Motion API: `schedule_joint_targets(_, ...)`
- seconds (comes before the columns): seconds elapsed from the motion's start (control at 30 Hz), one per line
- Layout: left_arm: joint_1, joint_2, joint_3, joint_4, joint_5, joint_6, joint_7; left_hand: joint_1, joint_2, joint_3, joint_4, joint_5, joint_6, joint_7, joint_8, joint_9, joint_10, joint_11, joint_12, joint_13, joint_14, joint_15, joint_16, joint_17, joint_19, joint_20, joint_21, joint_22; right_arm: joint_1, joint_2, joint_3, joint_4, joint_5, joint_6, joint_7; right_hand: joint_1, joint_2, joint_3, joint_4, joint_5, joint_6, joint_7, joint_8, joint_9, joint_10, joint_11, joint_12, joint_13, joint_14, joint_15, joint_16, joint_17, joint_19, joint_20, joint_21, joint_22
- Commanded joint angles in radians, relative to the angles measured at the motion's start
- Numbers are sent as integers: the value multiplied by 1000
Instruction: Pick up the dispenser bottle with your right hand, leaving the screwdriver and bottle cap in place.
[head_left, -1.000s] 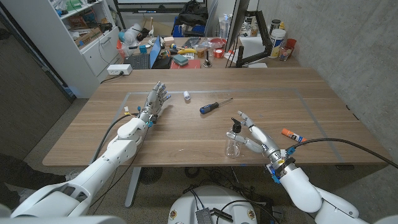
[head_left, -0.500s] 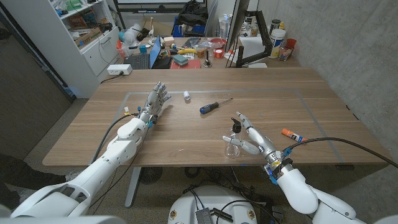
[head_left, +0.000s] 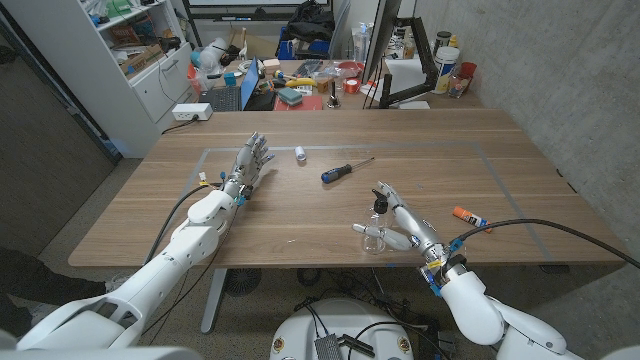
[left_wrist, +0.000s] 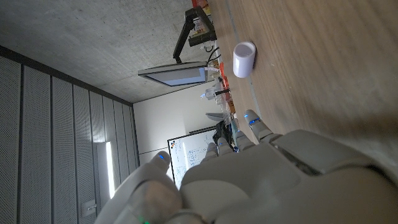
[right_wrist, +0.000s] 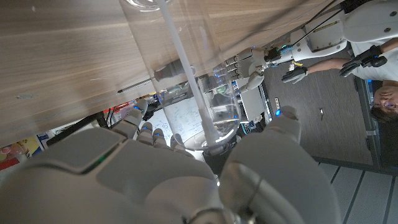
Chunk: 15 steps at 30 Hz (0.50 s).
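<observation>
bottle (head_left: 376, 228) stands upright near the desk's (head_left: 300, 215) front edge, between the right hand's (head_left: 400, 226) spread fingers (head_left: 384, 190); whether they grip yet, i cannot tell.

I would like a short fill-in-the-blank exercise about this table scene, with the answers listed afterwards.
1. The right hand is open around the clear ____ bottle.
2. The screwdriver has a ____ handle.
3. The small white bottle cap lies between the screwdriver and the ____ hand.
4. The table is made of ____.

Answers: dispenser; blue; left; wood
</observation>
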Motion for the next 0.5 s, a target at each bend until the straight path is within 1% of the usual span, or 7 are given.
schedule_joint_targets(0.03,-1,0,-4,10,-7,-5,-8,-6,118,-2,2,7,-207,5,8,4,-190,4,6,5,-212,-51,6,5,-232,-84,-2,2,27,13,-53,-29,-72,-131,-5,31,5,-4,-5,13,-166,88,-1,1,-82,12,3,3,-12,-2,4,3,8,-4,-7,2)
schedule_joint_targets(0.1,-4,-2,-4,16,-8,-7,-12,-7,117,-3,2,7,-207,4,8,5,-186,7,8,5,-211,-50,7,5,-232,-83,-2,2,32,18,-61,-30,-79,-147,-8,42,11,-2,-5,15,-172,88,1,1,-84,12,5,3,-13,-5,5,3,13,-5,-8,2)
schedule_joint_targets(0.2,-8,-4,-4,27,-10,-9,-18,-8,117,-4,3,7,-207,4,8,5,-187,4,7,5,-210,-50,7,5,-231,-83,-2,2,38,20,-71,-30,-89,-165,-13,65,24,2,-5,19,-175,87,7,1,-86,12,9,3,-9,-7,8,3,24,-5,-10,2)
schedule_joint_targets(0.27,-11,-5,-4,34,-11,-11,-23,-9,116,-6,3,8,-206,4,8,4,-187,9,8,5,-209,-51,7,5,-231,-83,-1,3,43,22,-80,-33,-101,-180,-17,84,33,6,-5,22,-164,85,15,2,-84,12,13,3,-4,-12,10,3,33,-4,-11,2)
schedule_joint_targets(0.33,-15,-7,-5,41,-12,-12,-27,-10,115,-7,3,8,-206,4,8,4,-188,8,7,5,-209,-50,7,5,-231,-83,-1,3,46,27,-88,-36,-113,-198,-21,108,40,8,-6,25,-150,84,23,2,-76,6,19,3,3,-18,11,3,48,-10,-12,2)
schedule_joint_targets(0.4,-18,-8,-5,46,-14,-13,-32,-11,115,-8,4,8,-206,5,8,5,-186,6,8,5,-209,-51,8,5,-231,-83,-1,3,51,29,-96,-37,-125,-210,-24,130,47,11,-7,29,-138,75,28,3,-69,0,23,3,10,-25,13,2,56,-15,-14,2)
schedule_joint_targets(0.5,-23,-9,-6,56,-14,-15,-38,-12,115,-10,4,8,-205,4,8,5,-186,6,7,5,-208,-51,8,5,-231,-84,-1,3,59,32,-108,-39,-141,-228,-27,158,54,14,-8,32,-122,61,35,4,-57,-15,30,4,26,-38,16,2,73,-22,-15,3)
